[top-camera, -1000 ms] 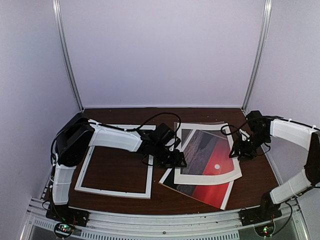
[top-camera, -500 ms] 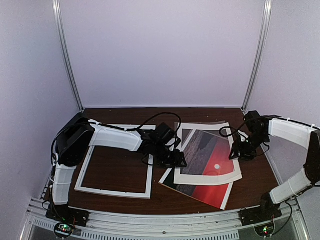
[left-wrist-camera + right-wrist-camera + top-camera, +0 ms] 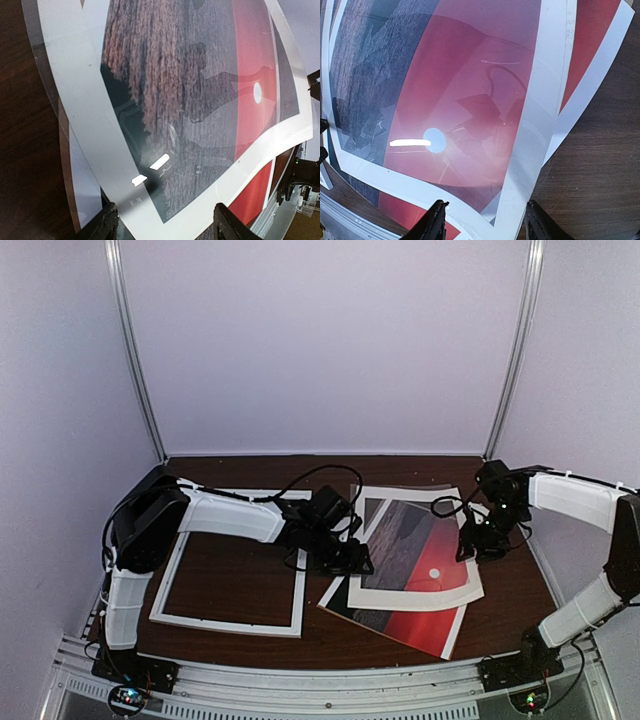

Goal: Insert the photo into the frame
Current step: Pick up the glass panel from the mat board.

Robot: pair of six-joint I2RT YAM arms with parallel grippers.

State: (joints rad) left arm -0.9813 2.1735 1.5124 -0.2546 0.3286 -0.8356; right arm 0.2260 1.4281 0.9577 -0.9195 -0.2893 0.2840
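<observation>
The frame (image 3: 228, 623) lies flat at the 9 o'clock side of the table (image 3: 240, 585), with only bare wood showing inside its white rails; the left arm reaches across its far rail.

The left end effector (image 3: 350, 558) sits just past the frame's 3 o'clock rail, at the 9 o'clock edge of a stack of sheets. Its jaws stand apart and grip nothing, and the stack's near edge runs between the two fingertips (image 3: 107, 220) in the wrist view.

The photo (image 3: 425, 628) lies outside the frame, flat on the table at 3 o'clock from that end effector. It is at the bottom of the stack, its red corner poking out toward 5 o'clock. A white mat (image 3: 415, 597) lies skewed on top of it, and the sun shows through the window. A clear sheet (image 3: 470, 107) covers the mat, glossy with reflections.

The right end effector (image 3: 485, 545) hangs over the stack's 3 o'clock edge with the photo at its 9 o'clock. Its jaws are also spread, holding nothing
</observation>
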